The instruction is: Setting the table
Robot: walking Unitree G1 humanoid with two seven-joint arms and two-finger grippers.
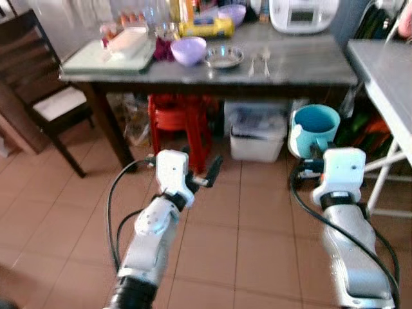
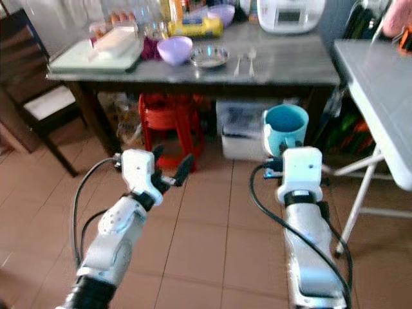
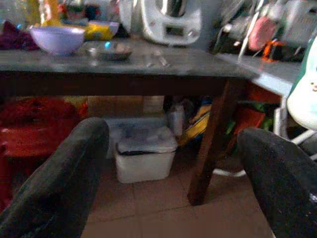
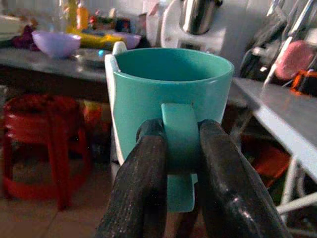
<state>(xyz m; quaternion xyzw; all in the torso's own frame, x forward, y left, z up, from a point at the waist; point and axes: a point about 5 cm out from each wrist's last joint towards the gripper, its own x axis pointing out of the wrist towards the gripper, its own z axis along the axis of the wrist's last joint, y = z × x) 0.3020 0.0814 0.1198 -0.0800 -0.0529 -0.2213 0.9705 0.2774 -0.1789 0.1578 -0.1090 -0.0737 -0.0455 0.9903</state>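
Right claw (image 4: pixel 181 163) clamped on teal mug (image 4: pixel 171 94) handle; left claw (image 3: pixel 173 168) apart, before the counter (image 1: pixel 309 64). No legible writing.

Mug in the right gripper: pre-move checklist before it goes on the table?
1. Grip: right gripper shut on the mug handle, a finger on each side. Ok.
2. Mug upright, mouth up. Ok.
3. Mug contents: the inside looks empty, but the bottom is hidden. Cannot tell.
4. Landing spot: bare table top right of the two spoons, in front of the rice cooker. Ok.
5. Height: mug is already above the table top's height. Ok.
6. Left gripper open, empty, low before the table. Ok.
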